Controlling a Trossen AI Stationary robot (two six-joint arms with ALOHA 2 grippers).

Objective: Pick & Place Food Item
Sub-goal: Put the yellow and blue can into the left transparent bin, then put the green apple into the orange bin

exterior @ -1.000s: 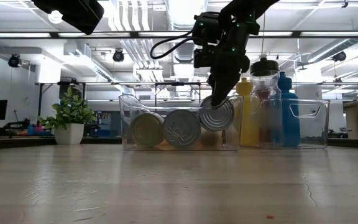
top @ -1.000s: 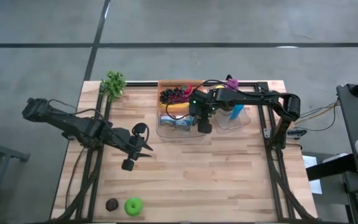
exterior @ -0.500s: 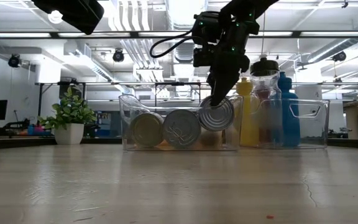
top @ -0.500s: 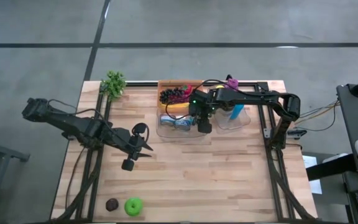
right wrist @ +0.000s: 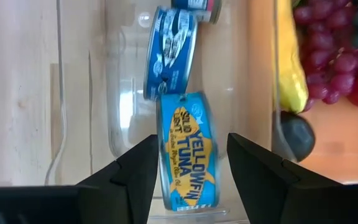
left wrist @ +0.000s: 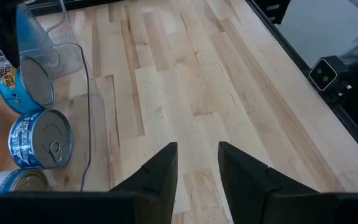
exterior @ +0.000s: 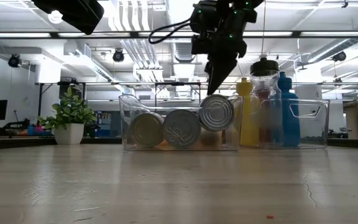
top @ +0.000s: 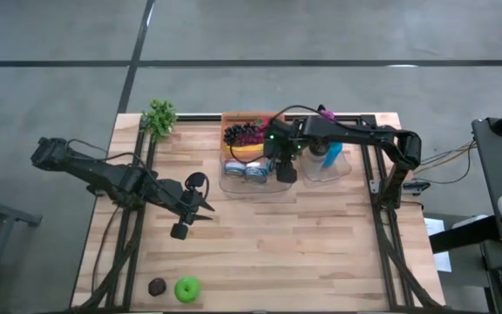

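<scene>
A clear bin (top: 253,187) at the table's far middle holds three tuna cans (exterior: 181,128) on their rims. The rightmost, a blue yellowfin tuna can (right wrist: 187,149), sits higher, with its curved side against the neighbouring can (right wrist: 169,53). My right gripper (exterior: 214,87) hangs open just above it, pointing steeply down, a finger to each side and none touching. My left gripper (left wrist: 197,158) stands open over bare wood at the table's left (top: 200,206), with nothing between its fingers.
Behind the bin lie grapes (top: 244,133) and a banana (top: 251,150). A second clear bin (exterior: 309,124) to the right holds bottles. A small plant (top: 159,118) stands far left. A green apple (top: 186,289) and a dark round item (top: 156,287) lie near left.
My right gripper has risen straight up from the top of the rightmost tuna can. The can has stayed where it was in the bin, propped against its neighbour.
</scene>
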